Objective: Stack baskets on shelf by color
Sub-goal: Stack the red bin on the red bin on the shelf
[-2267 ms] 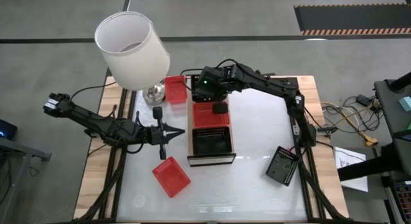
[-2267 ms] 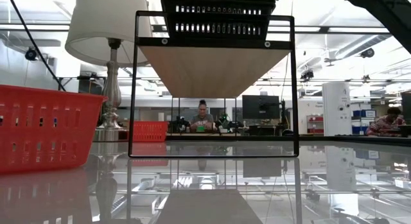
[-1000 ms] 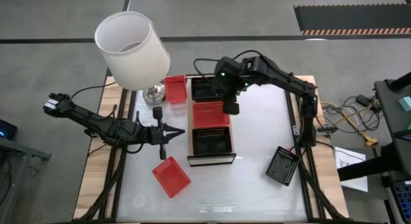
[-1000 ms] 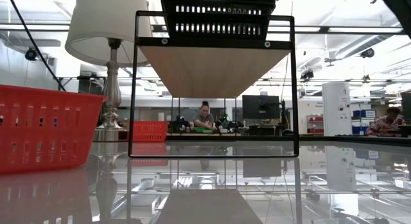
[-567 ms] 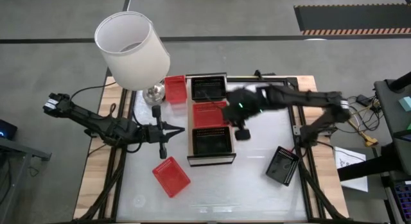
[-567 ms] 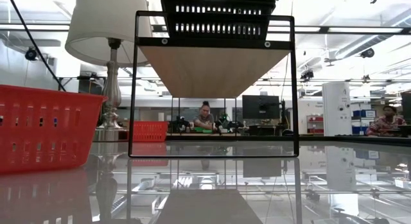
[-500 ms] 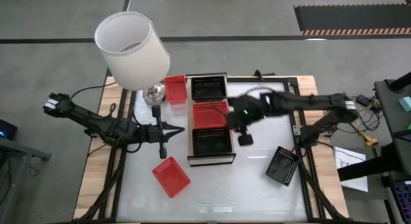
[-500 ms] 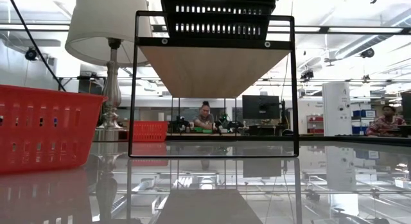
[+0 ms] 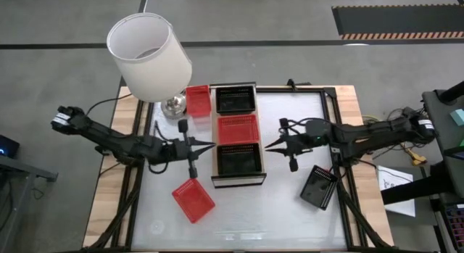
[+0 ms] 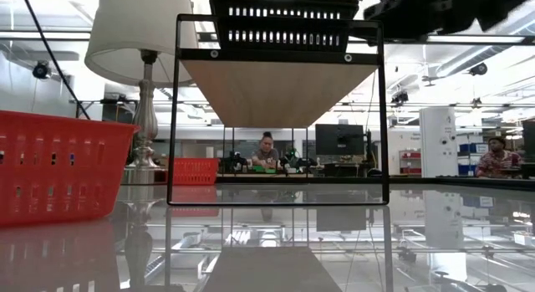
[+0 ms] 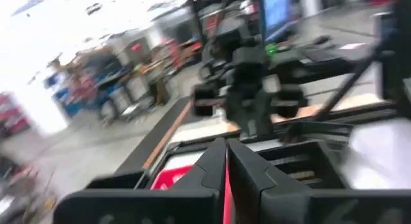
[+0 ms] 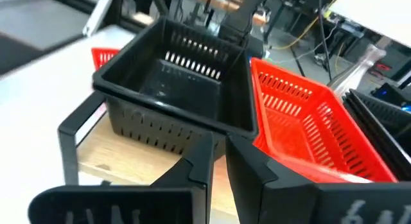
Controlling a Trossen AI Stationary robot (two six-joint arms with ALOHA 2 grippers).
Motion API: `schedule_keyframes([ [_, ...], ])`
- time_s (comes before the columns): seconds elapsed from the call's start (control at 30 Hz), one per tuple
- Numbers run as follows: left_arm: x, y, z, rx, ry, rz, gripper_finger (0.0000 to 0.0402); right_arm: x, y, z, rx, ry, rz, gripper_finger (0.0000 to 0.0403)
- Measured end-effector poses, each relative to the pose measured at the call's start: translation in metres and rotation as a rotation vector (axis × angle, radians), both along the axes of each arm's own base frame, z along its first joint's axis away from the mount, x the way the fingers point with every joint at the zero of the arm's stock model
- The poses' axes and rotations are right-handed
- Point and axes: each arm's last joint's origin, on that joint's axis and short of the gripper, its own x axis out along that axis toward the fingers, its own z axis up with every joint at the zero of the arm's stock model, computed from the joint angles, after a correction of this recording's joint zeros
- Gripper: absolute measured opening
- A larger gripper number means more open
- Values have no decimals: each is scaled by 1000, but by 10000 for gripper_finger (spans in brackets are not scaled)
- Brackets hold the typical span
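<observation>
Empty, nearly clenched, the right gripper (image 9: 270,145) sits mid-frame, nearest the loose black basket (image 9: 319,186) at lower right.

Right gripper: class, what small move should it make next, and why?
Probably swing toward the black basket lying off the shelf. The right gripper hangs empty beside the shelf, jaws nearly shut, and that basket is the nearest one left to stack.

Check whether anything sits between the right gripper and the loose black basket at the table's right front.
Nothing visible does. The right gripper hangs over bare tabletop just right of the shelf, and only open white surface separates it from the black basket lying tilted near the table's right edge.
</observation>
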Motion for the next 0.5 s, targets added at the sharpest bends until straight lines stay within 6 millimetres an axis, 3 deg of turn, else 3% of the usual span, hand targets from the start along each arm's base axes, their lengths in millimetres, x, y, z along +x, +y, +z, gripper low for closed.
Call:
schedule_keyframes([
  [0.23,14,14,-19,-65,109,216,0,-23,-1,-5,107,-50,-8,33],
  [0.5,4,40,-38,-73,353,342,0,-31,1,-9,184,-38,-6,34],
])
